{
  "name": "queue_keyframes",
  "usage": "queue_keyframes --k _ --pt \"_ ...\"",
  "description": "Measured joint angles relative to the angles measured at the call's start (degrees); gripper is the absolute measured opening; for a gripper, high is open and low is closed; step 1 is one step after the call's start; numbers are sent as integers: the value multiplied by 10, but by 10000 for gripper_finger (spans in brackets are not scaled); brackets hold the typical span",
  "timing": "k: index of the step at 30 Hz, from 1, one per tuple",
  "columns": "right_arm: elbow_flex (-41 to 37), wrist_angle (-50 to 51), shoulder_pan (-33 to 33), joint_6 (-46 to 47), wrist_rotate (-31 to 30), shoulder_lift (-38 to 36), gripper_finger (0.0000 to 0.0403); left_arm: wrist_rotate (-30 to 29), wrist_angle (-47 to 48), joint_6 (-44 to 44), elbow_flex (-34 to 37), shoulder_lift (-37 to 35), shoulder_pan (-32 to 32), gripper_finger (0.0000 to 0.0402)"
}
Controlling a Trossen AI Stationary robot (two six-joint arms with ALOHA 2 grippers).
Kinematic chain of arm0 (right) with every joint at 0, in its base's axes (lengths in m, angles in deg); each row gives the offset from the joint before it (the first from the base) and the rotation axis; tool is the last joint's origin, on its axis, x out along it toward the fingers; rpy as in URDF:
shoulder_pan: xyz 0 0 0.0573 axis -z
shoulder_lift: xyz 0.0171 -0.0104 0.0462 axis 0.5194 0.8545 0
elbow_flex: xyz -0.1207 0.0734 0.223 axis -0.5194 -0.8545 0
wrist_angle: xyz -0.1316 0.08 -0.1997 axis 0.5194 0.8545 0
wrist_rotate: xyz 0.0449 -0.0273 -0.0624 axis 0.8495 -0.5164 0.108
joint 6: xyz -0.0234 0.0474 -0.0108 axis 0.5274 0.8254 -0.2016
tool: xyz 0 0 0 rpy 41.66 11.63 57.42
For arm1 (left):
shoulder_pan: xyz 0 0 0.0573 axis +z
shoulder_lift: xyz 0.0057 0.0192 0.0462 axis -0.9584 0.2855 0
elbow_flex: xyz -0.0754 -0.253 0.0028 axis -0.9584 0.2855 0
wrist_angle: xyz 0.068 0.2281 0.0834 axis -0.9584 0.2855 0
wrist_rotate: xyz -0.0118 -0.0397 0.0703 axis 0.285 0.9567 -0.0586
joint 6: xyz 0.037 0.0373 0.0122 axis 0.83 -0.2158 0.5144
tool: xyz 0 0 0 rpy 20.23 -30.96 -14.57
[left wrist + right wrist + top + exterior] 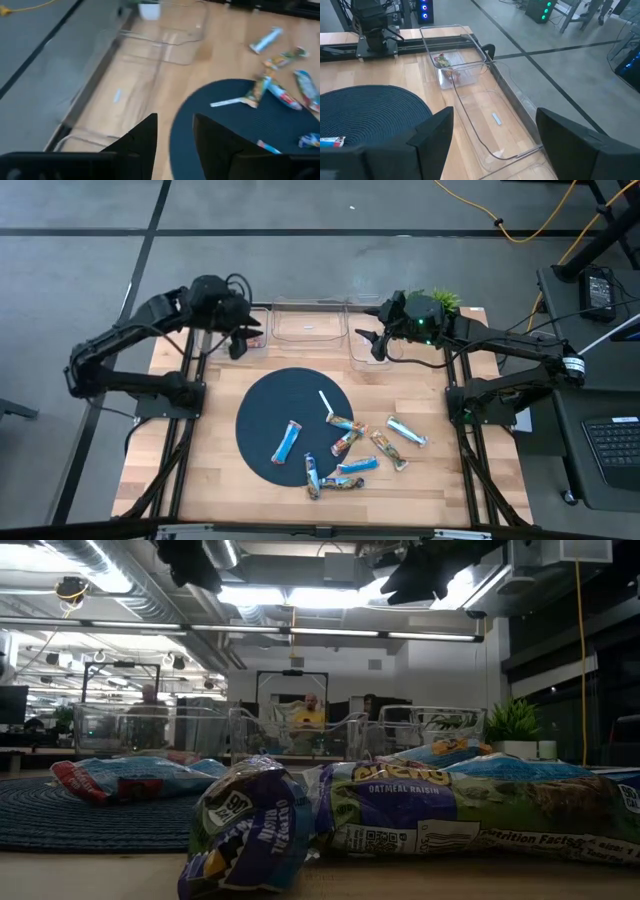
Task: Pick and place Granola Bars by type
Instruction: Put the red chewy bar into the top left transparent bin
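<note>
Several foil-wrapped granola bars lie flat at the table's near right: a blue one on the dark round mat, a red-orange one at the mat's edge, others on bare wood. One red-orange bar lies in the left clear bin. A thin white strip rests on the mat. My left gripper hovers open and empty over the left bin. My right gripper hovers wide open and empty at the right bin.
Three clear bins stand in a row along the far edge; the middle one holds only a small label. A potted plant stands behind the right arm. Bars fill the low view's foreground. People sit in the room beyond.
</note>
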Motion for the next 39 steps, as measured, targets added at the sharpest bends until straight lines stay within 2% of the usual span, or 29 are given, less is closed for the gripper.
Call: queue_keyframes --k 3,11,17,24,29,34,39 --pt "0 0 0 0 0 0 284 5 0 -1 0 0 -29 120" --pt "0 -10 0 -2 0 0 284 89 10 34 0 0 -116 116" --pt "0 -9 0 1 1 0 284 83 7 17 0 22 -204 120" --pt "0 -1 0 -2 5 0 284 -11 6 -122 0 97 -317 116" --pt "0 1 0 -2 5 0 284 -64 7 -251 0 147 -360 111" --pt "0 3 0 -4 5 0 284 -80 7 -380 0 199 -388 114" --pt "0 3 0 -31 6 0 284 -80 5 -453 0 259 -419 116"
